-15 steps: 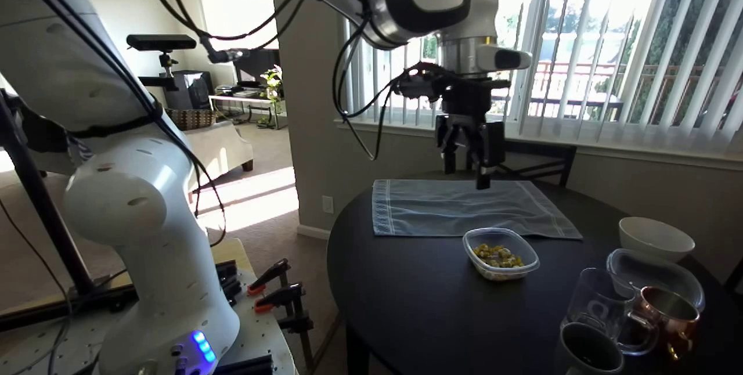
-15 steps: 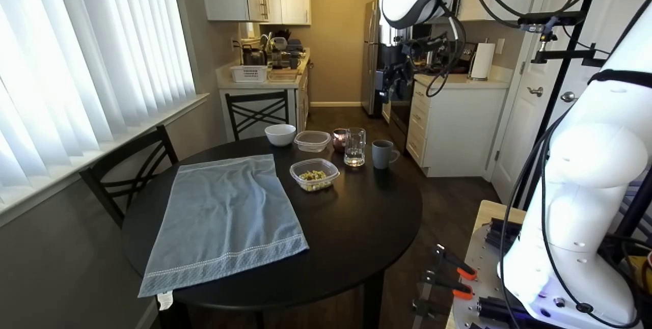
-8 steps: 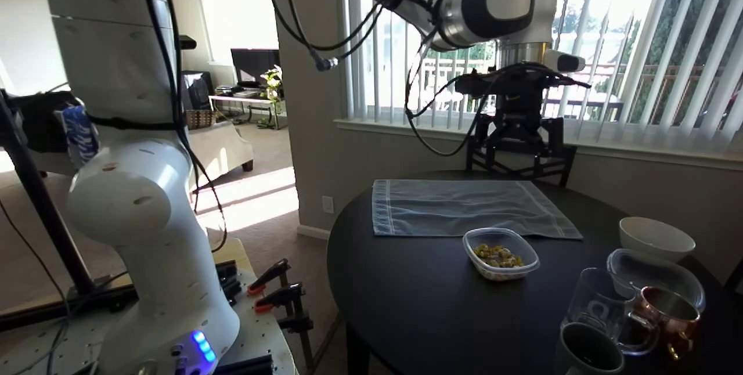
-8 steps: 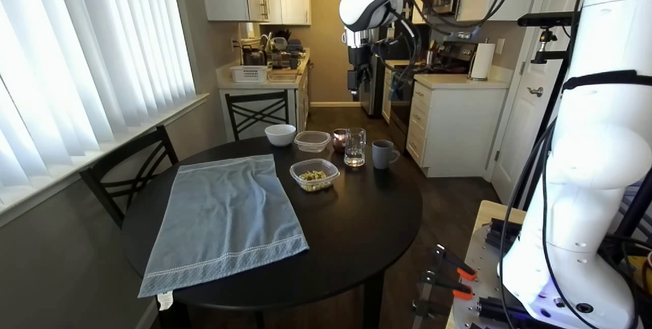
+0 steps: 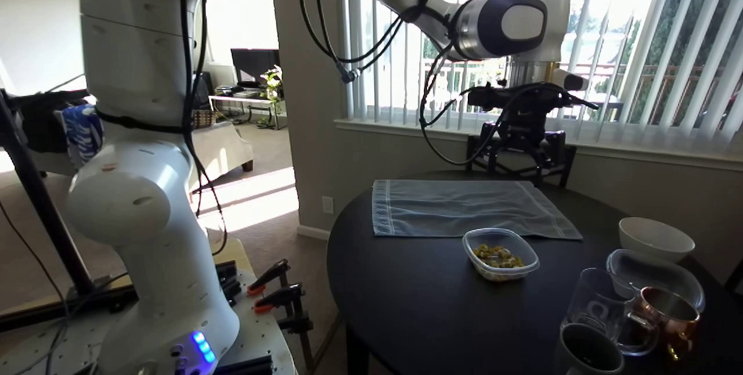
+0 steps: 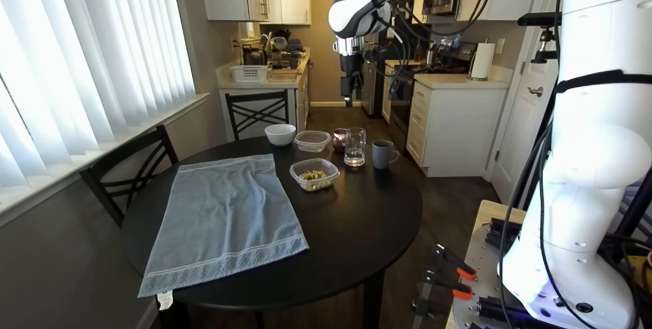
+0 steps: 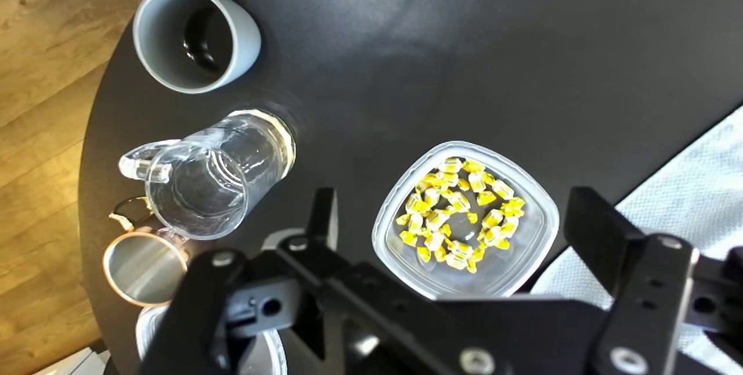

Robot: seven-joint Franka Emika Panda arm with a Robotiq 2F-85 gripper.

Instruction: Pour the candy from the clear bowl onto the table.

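The clear bowl (image 5: 505, 276) is a shallow, squarish, see-through dish upright on the dark round table (image 5: 418, 299). It shows in the other views too (image 6: 320, 185), (image 7: 522, 254). The candy (image 7: 435, 221), yellow and whitish wrapped pieces, lies in the bowl, and also shows in both exterior views (image 5: 496, 256), (image 6: 313, 176). My gripper (image 5: 518, 163) hangs pointing down, well above the table, holding nothing; it also shows in an exterior view (image 6: 349, 99). In the wrist view my gripper (image 7: 454, 204) is open, with the bowl lying below, between its fingers. The bowl's near edge is hidden behind the gripper.
A grey-blue cloth (image 6: 224, 222) lies beside the bowl. Around the bowl stand a glass mug (image 7: 215, 177), a copper mug (image 7: 145, 270), a grey mug (image 7: 197, 38), a second clear container (image 6: 312, 141) and a white bowl (image 6: 280, 135). Chairs and a window stand behind.
The arm has swung out over the table and, most recently, sunk a little. The gripper has turned, and its fingers are as wide apart as before. The bowl and candy have not moved.
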